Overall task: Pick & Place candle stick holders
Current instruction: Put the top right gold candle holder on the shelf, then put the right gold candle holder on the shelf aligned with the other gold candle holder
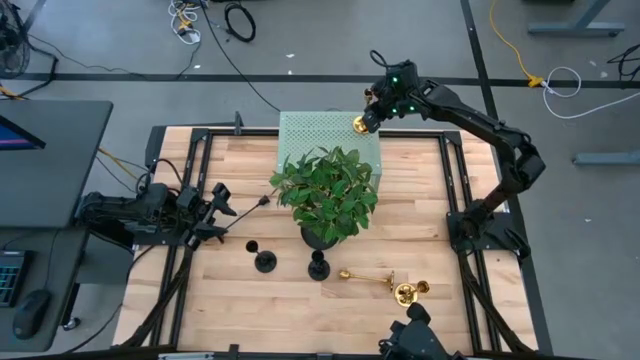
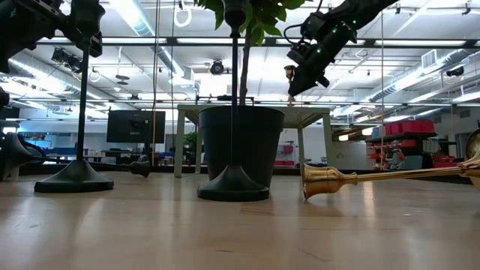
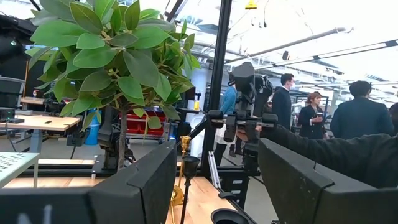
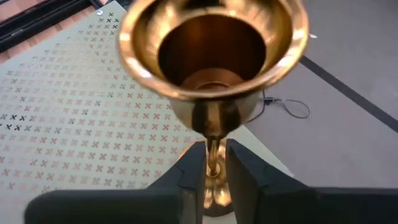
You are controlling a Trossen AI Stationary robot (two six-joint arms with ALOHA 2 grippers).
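My right gripper (image 1: 368, 120) is shut on a gold candlestick holder (image 1: 359, 124), at the far right corner of a green perforated raised stand. It also shows in the low view (image 2: 289, 82). A second gold holder (image 1: 375, 281) lies on its side near the table's front edge. Two black holders (image 1: 264, 261) (image 1: 318, 266) stand on their round bases in front of the plant. My left gripper (image 1: 222, 210) is open and empty at the table's left side. A thin dark stick (image 1: 250, 215) lies just before it. My right gripper pinches the gold holder's thin stem (image 4: 214, 149), just under the cup (image 4: 211, 46), between its two fingers. The fingers slant down from the table's far right and lie across the stem. The holder is about upright, cup up, its base on the stand.
A leafy plant (image 1: 325, 190) in a black pot (image 2: 240, 142) stands mid-table between the arms. A black metal frame (image 1: 455, 180) runs along the table's edges. People stand in the room beyond the table (image 3: 360, 115).
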